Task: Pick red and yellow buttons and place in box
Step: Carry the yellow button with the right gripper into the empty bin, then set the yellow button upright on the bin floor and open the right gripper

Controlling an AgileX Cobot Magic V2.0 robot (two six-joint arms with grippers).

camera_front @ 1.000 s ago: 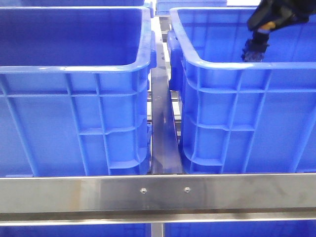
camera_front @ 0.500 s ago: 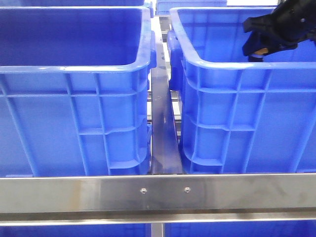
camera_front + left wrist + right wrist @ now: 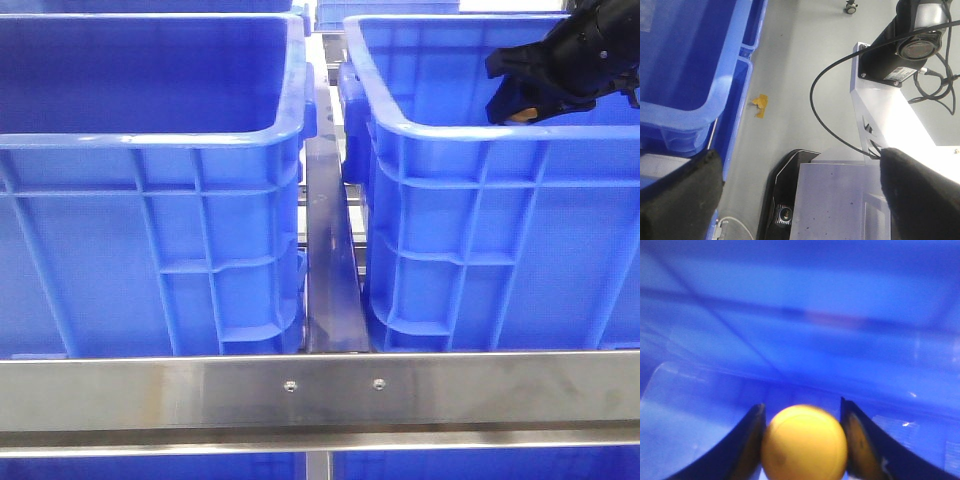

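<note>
Left crate [image 3: 150, 200]: no contents visible. Left tool [image 3: 795, 200] spread wide, holds nothing, off to the side over floor. Right crate [image 3: 480, 220]: right tool [image 3: 515, 105] clamps yellow button [image 3: 804, 442] above rim; was higher a second ago, now lowered.

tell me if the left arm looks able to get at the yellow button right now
Probably not: the round orange-yellow push-button cap is already clamped in the right pincer over the right blue plastic crate, while the left pincer hangs open beside the robot's base.
</note>
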